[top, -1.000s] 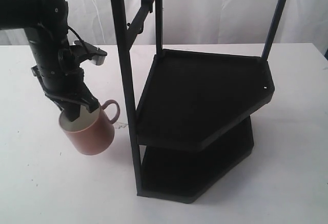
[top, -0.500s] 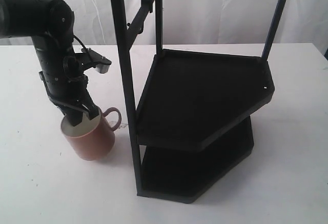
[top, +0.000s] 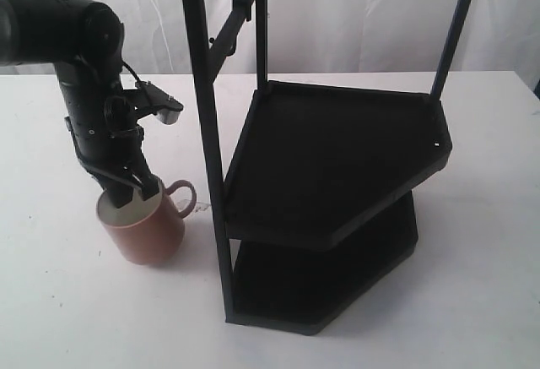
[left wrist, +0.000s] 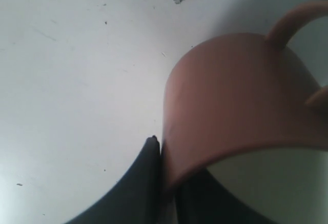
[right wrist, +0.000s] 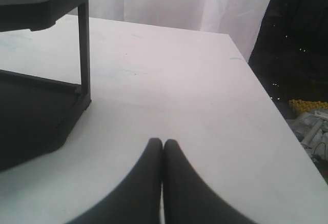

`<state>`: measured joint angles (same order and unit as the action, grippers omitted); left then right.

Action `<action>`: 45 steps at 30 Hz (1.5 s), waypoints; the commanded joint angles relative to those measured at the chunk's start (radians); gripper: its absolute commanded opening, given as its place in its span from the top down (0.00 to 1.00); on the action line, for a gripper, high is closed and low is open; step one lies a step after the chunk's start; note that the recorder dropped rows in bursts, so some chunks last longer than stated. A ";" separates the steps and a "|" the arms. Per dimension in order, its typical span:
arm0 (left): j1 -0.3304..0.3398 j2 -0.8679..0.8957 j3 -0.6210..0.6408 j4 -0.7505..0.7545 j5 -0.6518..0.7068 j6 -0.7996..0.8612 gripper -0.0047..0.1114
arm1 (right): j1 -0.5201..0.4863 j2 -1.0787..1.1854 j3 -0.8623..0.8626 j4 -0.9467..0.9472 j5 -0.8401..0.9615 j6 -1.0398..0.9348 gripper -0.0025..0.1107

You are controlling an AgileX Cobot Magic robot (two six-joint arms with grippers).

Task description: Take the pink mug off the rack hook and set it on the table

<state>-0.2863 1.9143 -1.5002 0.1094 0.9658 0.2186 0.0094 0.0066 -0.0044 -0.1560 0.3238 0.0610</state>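
Note:
The pink mug (top: pixel 145 232) is low over the white table (top: pixel 51 301), left of the rack (top: pixel 337 166), tilted a little, its handle toward the rack's front post. I cannot tell whether its base touches the table. My left gripper (top: pixel 131 190) is shut on the mug's rim, one finger inside and one outside. In the left wrist view the pink mug (left wrist: pixel 236 96) fills the right half of the frame, with the left gripper (left wrist: pixel 169 175) pinching its wall. The rack hook (top: pixel 248 8) juts bare from the slanted crossbar. My right gripper (right wrist: pixel 163 144) is shut, empty, above the table (right wrist: pixel 205 96).
The rack's front post (top: pixel 211 158) stands close to the mug's handle. The rack's lower shelf and a post (right wrist: pixel 83 44) lie beside the right gripper. The table edge (right wrist: pixel 266 96) runs near it, with clutter beyond.
The left arm has carried the mug downward toward the table and levelled it somewhat. The right gripper shows no earlier frame.

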 commanded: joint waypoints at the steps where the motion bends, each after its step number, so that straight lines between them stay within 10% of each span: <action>1: -0.004 -0.005 -0.007 0.000 0.011 0.025 0.96 | 0.001 -0.007 0.004 0.001 -0.008 0.002 0.98; 45: -0.004 -0.178 0.012 0.089 0.018 -0.036 0.56 | 0.001 -0.007 0.004 0.001 -0.008 0.043 0.98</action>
<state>-0.2863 1.7862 -1.4960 0.2014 0.9652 0.2082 0.0094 0.0066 -0.0044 -0.1560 0.3238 0.0982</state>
